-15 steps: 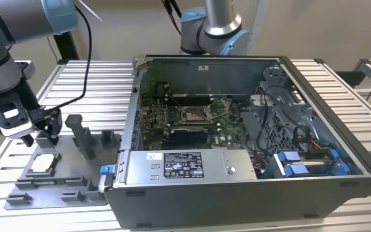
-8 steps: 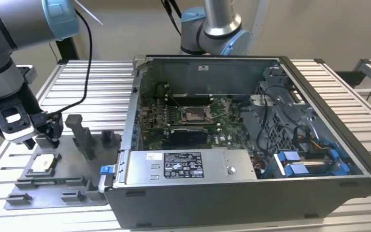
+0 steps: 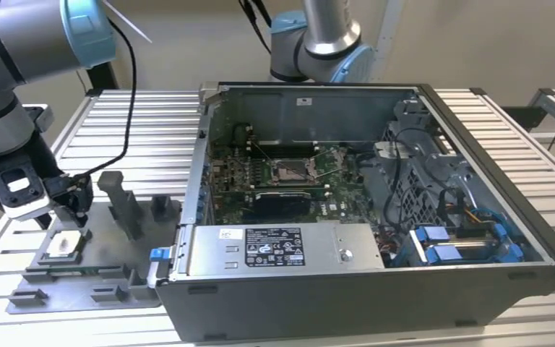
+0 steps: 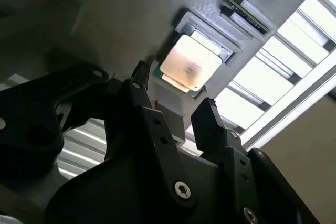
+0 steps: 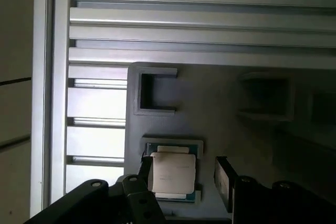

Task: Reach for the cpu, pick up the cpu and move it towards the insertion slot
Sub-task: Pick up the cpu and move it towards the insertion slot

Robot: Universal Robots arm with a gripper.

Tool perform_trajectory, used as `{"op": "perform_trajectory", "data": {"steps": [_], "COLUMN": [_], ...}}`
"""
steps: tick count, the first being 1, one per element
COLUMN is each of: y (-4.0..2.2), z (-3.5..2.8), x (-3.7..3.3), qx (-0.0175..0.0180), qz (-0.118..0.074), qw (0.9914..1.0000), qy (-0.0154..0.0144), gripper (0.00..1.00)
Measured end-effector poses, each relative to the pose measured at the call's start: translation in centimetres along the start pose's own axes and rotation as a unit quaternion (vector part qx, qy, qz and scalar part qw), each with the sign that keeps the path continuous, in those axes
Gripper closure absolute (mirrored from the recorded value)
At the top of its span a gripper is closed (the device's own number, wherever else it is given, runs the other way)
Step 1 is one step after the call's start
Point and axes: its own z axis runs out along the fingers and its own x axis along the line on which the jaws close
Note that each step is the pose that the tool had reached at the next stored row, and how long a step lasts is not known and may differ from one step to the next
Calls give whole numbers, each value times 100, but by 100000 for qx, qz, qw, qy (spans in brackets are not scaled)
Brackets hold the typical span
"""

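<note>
My claw (image 3: 70,220) hangs open, its two fingers (image 5: 223,179) spread to either side of the one cpu (image 5: 173,174) and not gripping it. The cpu lies flat in its recess on the grey fixture plate (image 3: 70,293), on the slatted table (image 3: 133,130) at the exterior view's left. One insertion slot (image 3: 290,171) sits inside the single open computer case (image 3: 355,296), well apart from the cpu.
</note>
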Motion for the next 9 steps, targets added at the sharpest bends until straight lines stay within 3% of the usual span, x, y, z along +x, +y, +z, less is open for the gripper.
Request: {"op": "perform_trajectory", "data": {"steps": [3, 9], "y": [-62, -120], "z": [64, 151], "x": [27, 49], "qx": [2, -5], "qz": [-4, 3], "qw": [100000, 100000], "qy": [6, -7], "gripper": [0, 0]}}
